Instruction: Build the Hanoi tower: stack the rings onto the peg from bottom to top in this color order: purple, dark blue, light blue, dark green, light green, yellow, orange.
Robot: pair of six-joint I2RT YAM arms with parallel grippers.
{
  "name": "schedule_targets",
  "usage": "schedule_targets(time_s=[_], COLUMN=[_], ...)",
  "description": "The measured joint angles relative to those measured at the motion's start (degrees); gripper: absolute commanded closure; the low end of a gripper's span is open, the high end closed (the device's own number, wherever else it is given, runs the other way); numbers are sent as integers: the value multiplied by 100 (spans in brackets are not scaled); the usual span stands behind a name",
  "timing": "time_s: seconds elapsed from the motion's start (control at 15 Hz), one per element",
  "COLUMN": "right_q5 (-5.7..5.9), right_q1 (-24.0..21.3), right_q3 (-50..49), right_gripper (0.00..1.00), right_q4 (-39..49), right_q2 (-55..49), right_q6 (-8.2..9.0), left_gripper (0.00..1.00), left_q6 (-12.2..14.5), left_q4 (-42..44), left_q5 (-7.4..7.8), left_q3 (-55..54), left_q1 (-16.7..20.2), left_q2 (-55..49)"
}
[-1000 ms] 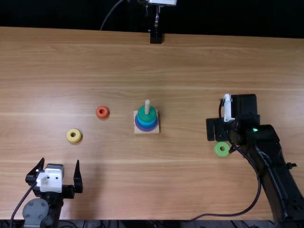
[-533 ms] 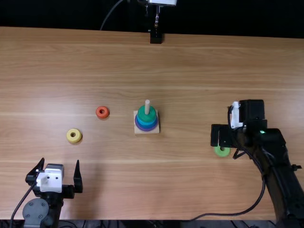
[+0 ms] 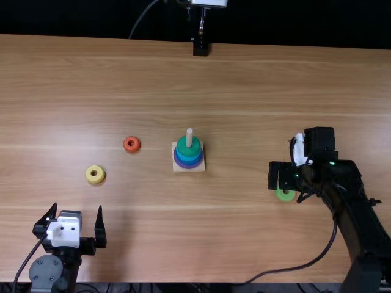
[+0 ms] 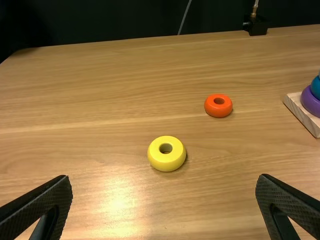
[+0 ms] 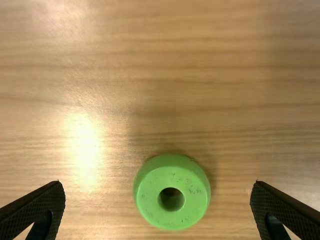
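Step in hand, as I judge it: pick up the light green ring (image 5: 196, 200). My right fingers (image 5: 282, 205) are wide apart and hold nothing. The ring lies flat on the table (image 3: 122, 79), toward its near right corner, and in the right wrist view it sits between the two fingers.

To do it well: centre the ring between both fingers before lowering, go down straight, then close evenly on its outer wall. If one finger touches first, the ring may skid or tip. Keep it level, so its hole can drop over the peg (image 3: 189, 137) without catching.

Containers: none; the rings' holder is the base (image 3: 177, 169), near mid-table. On it: purple (image 3: 189, 166) lowest, blue (image 3: 189, 160) above, dark green (image 3: 195, 148) on top; light green should come next.

Yellow (image 4: 167, 161) and orange (image 4: 218, 111) lie apart toward the table's left edge, yellow closer to the near edge. My left fingers (image 4: 45, 200) are spread wide and empty, at the near left corner
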Motion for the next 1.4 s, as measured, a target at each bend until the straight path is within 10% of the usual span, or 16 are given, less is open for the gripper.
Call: schedule_targets(time_s=[0.93, 1.2, 1.4], right_q5=[9, 4, 2], right_q1=[2, 0, 0], right_q3=[-24, -26, -26], right_gripper=[3, 100, 100], right_q4=[-85, -57, -76], right_q2=[719, 719, 719], right_q6=[2, 7, -4], left_gripper=[0, 0, 0], left_q6=[-2, -4, -2], left_q4=[0, -2, 2], left_q5=[-2, -4, -2], left_q3=[0, 0, 0], left_q1=[0, 0, 0], left_q2=[0, 2, 0])
